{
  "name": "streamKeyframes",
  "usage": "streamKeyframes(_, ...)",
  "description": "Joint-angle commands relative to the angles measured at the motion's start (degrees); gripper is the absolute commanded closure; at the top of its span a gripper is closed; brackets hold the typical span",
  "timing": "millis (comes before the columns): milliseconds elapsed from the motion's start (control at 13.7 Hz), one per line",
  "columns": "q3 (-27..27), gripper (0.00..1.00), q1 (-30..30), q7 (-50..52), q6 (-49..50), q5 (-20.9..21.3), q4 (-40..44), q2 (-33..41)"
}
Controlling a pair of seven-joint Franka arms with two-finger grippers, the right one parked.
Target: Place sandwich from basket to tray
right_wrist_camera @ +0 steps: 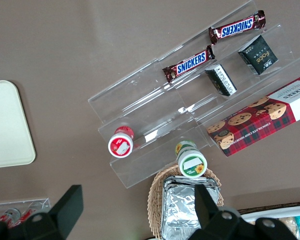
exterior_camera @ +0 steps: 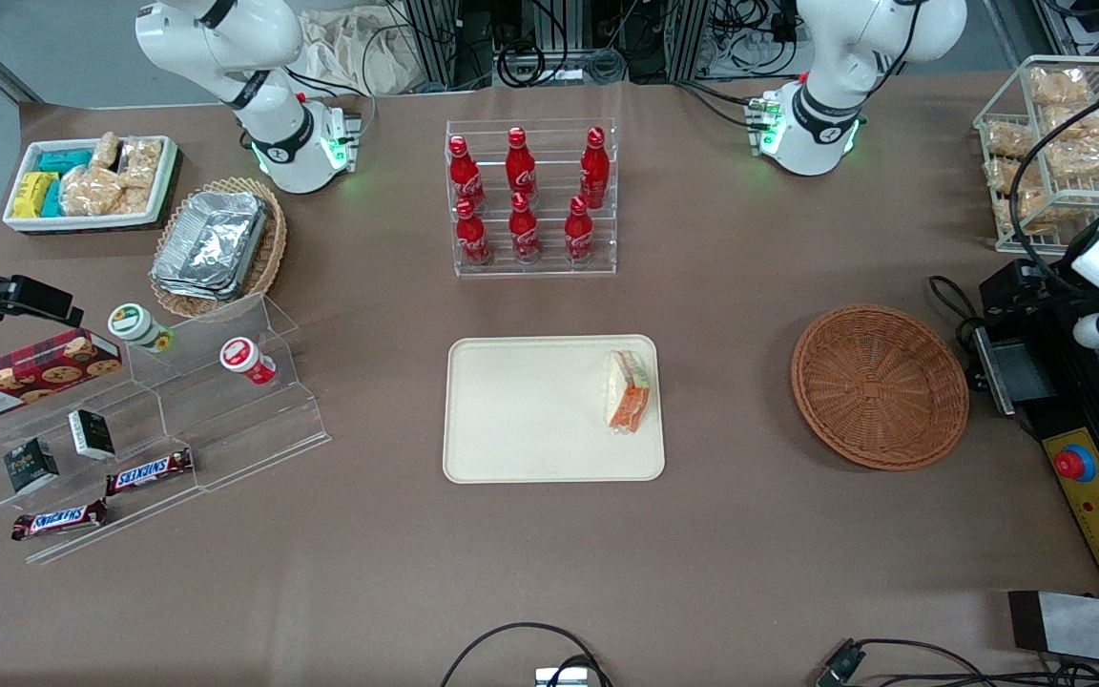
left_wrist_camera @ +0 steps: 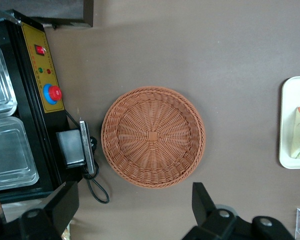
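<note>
Brown surface (exterior_camera: 750,534). Frame centre: cream tray (exterior_camera: 511,420). Upper middle: clear bottle rack (exterior_camera: 532,198). Toward the working arm's end: round basket (exterior_camera: 879,385), control box (exterior_camera: 1098,496), wire rack (exterior_camera: 1055,143). Toward the parked arm's end: acrylic steps (exterior_camera: 225,420), oval basket (exterior_camera: 268,258), white bin (exterior_camera: 158,196). The tool (left_wrist_camera: 132,200) hangs above the surface near the round basket, fingers spread wide.

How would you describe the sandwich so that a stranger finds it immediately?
Find the cream tray in the table's middle, nearer the front camera than the rack of red bottles. The sandwich lies on the tray's edge toward the empty brown basket; the open gripper hovers above that basket. Nothing else sits on the tray.
</note>
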State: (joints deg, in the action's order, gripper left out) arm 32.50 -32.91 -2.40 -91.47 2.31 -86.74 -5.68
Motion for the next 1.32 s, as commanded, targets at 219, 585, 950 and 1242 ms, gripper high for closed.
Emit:
streamKeyframes(219,1.16,0.0,-0.66,-0.24,0.94,-1.35,-0.36,0.24)
streamKeyframes(585,-0.5,0.0,-0.05,-0.33,0.94,-1.44,-0.36,0.5)
streamKeyframes(950,-15.27,0.0,15.51,-0.15,0.94,-2.58,-0.27,0.59)
streamKeyframes(1242,-27.9,0.0,26.65,0.02,0.94,-2.05,-0.27,0.76)
